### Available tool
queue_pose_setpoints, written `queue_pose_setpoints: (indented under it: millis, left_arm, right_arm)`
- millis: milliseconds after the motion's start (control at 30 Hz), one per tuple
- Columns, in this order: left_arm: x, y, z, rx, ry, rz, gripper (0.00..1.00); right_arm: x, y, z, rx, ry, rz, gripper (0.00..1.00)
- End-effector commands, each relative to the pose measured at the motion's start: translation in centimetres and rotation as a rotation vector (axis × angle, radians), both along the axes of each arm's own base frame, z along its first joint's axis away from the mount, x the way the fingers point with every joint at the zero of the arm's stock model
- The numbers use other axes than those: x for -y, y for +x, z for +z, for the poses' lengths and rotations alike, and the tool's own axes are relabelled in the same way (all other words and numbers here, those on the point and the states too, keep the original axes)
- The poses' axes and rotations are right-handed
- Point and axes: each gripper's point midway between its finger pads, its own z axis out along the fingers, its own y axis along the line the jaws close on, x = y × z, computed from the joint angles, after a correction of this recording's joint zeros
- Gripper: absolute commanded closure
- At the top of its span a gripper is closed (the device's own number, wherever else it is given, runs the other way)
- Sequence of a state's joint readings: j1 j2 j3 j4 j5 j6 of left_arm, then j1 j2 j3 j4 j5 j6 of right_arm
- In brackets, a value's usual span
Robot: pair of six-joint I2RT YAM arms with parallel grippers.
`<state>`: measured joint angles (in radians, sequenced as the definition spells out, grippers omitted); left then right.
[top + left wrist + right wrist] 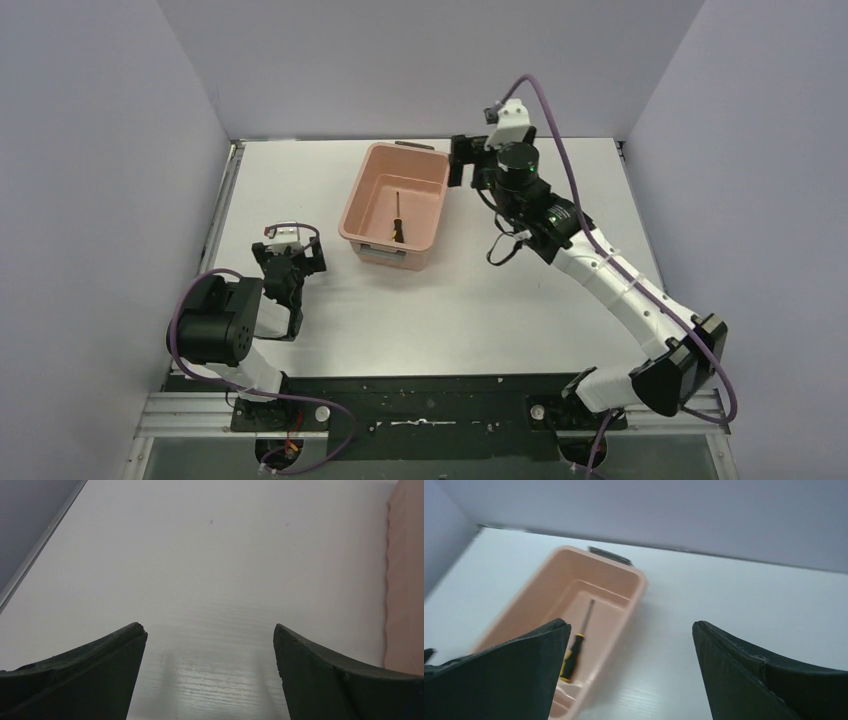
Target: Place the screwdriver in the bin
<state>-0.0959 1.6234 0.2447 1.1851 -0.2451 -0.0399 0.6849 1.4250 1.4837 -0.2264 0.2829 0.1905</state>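
The yellow-and-black screwdriver [398, 221] lies flat on the floor of the salmon-pink bin [354, 206], handle toward the near end. In the right wrist view the screwdriver [574, 652] shows inside the bin [634, 587]. My right gripper [461, 160] is open and empty, raised just right of the bin's far right corner; its jaws [630, 630] stand wide apart over bare table. My left gripper [289, 262] is open and empty, low over the table left of the bin; in its wrist view [210, 632] only table lies between the fingers.
The bin's side wall [405, 580] shows at the right edge of the left wrist view. Grey walls enclose the white table on three sides. A metal rail [222, 205] runs along the table's left edge.
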Motion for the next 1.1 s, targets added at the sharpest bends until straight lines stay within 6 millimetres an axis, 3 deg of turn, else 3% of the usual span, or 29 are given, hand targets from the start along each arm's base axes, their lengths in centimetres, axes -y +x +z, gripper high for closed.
queue_pose_setpoints:
  millis: [0,100,233,533,633,1067]
  left_arm:
    - [0.1,0.6,1.3,0.046,0.001,-0.013,0.03]
    - [0.1,0.6,1.4,0.048,0.0,-0.014,0.03]
    - [0.1,0.6,1.4,0.048,0.0,-0.013,0.03]
    - [0.1,0.6,1.4,0.046,0.0,-0.013,0.03]
    - [0.1,0.6,1.4,0.048,0.001,-0.012,0.03]
    - [0.1,0.6,1.2,0.042,0.001,-0.014,0.03]
  right_arm:
    - [8.4,0.7,-4.7,0.02,-0.076,-0.201,0.0]
    - [13.8,-0.9,-7.8,0.056,-0.149,-0.349,0.0]
    - [18.0,-3.1,-12.6,0.076,-0.176,-0.411,0.0]
    - [21.1,-6.8,-22.4,0.034,-0.154,-0.46,0.0]
    - [21.5,-7.3,-23.2,0.044,-0.148,-0.473,0.0]
    - [21.9,-7.4,-23.0,0.071,-0.136,-0.492,0.0]
